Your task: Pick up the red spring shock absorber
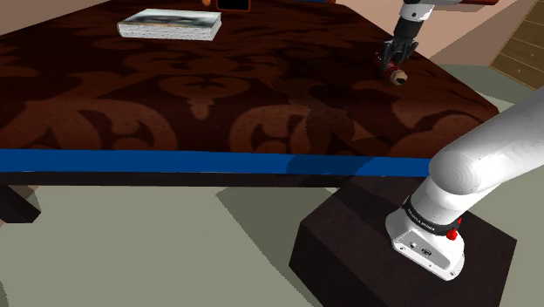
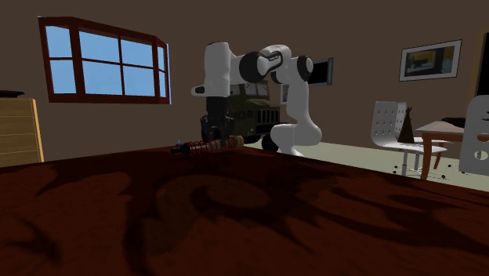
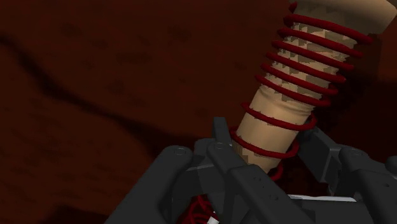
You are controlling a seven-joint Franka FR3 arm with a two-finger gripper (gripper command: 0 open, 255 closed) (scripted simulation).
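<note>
Broadly, the table (image 1: 218, 113) spreads across the shoulder view, dark red and patterned. The arm (image 1: 484, 166) reaches over it to the far corner at that view's right. A book (image 1: 170, 26) lies well apart from that corner, and none of these things is a container. The gripper (image 3: 267, 153) is narrowed onto the shock (image 3: 299, 76), its fingers clasping the tan body inside the red coil near the middle. The shock seems to lie on the table, so the grasp looks made and the lift is left.
</note>
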